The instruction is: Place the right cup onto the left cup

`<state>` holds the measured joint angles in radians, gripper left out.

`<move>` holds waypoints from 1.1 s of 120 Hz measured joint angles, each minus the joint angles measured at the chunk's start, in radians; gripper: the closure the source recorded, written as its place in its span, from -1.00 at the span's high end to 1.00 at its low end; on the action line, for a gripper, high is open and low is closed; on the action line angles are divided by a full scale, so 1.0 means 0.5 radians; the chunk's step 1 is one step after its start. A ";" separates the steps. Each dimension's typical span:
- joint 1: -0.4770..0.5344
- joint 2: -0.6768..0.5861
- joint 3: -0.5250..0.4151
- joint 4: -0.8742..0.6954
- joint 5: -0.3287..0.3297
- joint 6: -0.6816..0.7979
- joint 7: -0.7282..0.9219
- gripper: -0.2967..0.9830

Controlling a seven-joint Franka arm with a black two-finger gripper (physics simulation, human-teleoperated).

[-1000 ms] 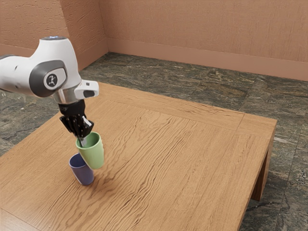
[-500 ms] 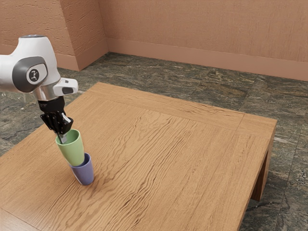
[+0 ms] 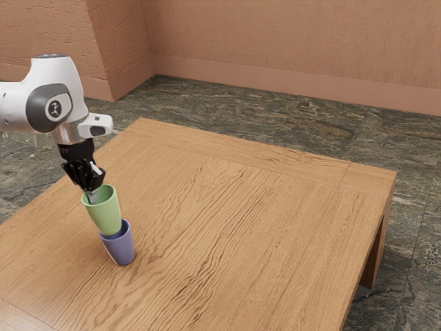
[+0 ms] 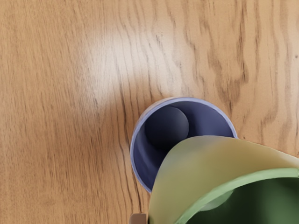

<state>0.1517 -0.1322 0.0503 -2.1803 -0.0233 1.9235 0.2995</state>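
Pinching gripper (image 3: 91, 196): clamped on the rim of the green cup (image 3: 104, 213).
Green cup: aloft; swung across the blue cup (image 3: 121, 247) within the last second, latest shift slight, back toward it.
Blue cup: unmoved, upright, nearer the table's (image 3: 241, 227) exterior-view-left edge than its far right corner.
Overlap: partial; probably needs centring before lowering.
Count: gripper 1; cups 2 (green 1, blue 1); table 1.

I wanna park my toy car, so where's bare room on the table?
The table is bare from the blue cup to the table edge at the exterior view's right. It's crowded where the green cup hangs over the blue cup.
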 joint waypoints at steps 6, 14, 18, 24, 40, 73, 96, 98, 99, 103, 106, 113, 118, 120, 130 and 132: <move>0.000 0.019 0.000 0.012 -0.002 0.005 0.012 -0.69; 0.000 0.038 0.000 0.026 -0.005 0.011 0.026 -0.69; 0.000 0.045 -0.001 0.028 -0.007 0.017 0.033 -0.69; 0.000 0.054 -0.001 0.030 -0.008 0.025 0.042 -0.69; 0.000 0.082 0.001 0.031 -0.018 0.041 0.062 -0.69; 0.003 0.133 0.010 0.024 -0.031 0.078 0.088 -0.69; -0.001 0.133 0.010 0.019 -0.042 0.086 0.101 -0.26; -0.002 0.131 0.010 0.019 -0.043 0.086 0.103 -0.20; -0.002 0.131 0.010 0.019 -0.044 0.086 0.103 -0.18; -0.003 0.128 0.010 0.019 -0.045 0.086 0.105 -0.07; -0.003 0.126 0.010 0.019 -0.045 0.087 0.107 0.00; -0.003 0.121 0.010 0.019 -0.046 0.087 0.110 0.13; -0.003 0.114 0.008 0.019 -0.046 0.086 0.112 0.20; -0.003 0.111 0.008 0.019 -0.046 0.086 0.113 0.22; -0.015 0.093 0.007 0.022 -0.045 0.085 0.115 0.33; -0.018 0.089 0.007 0.022 -0.044 0.085 0.116 0.34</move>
<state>0.1426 -0.0876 0.0538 -2.1691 -0.0455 1.9658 0.3573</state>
